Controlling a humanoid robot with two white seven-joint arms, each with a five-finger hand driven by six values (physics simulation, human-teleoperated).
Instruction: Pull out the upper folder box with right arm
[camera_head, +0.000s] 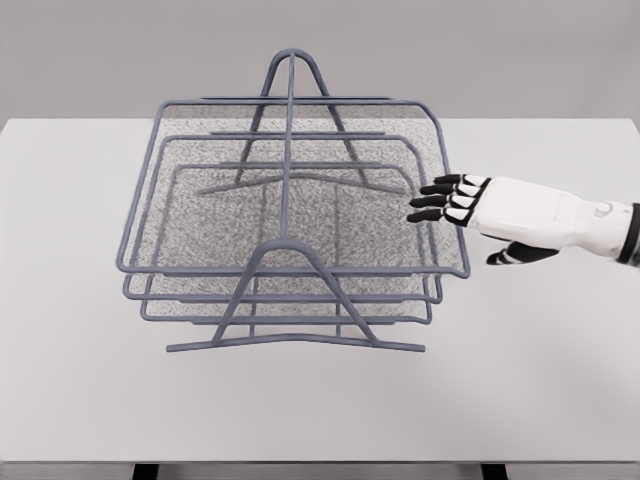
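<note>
A grey-blue wire rack with stacked mesh folder trays stands in the middle of the white table. Its upper tray is the widest, and its rim runs around the top of the stack. My right hand comes in from the right edge with its black-tipped fingers stretched out flat. The fingertips reach the upper tray's right rim, at or just beside the wire; contact cannot be told. The thumb hangs lower, spread away. The hand holds nothing. No left arm is visible.
The white table extends well beyond the rack on all sides. Its front edge runs along the bottom of the picture. The rack's arched wire feet rest on the table in front.
</note>
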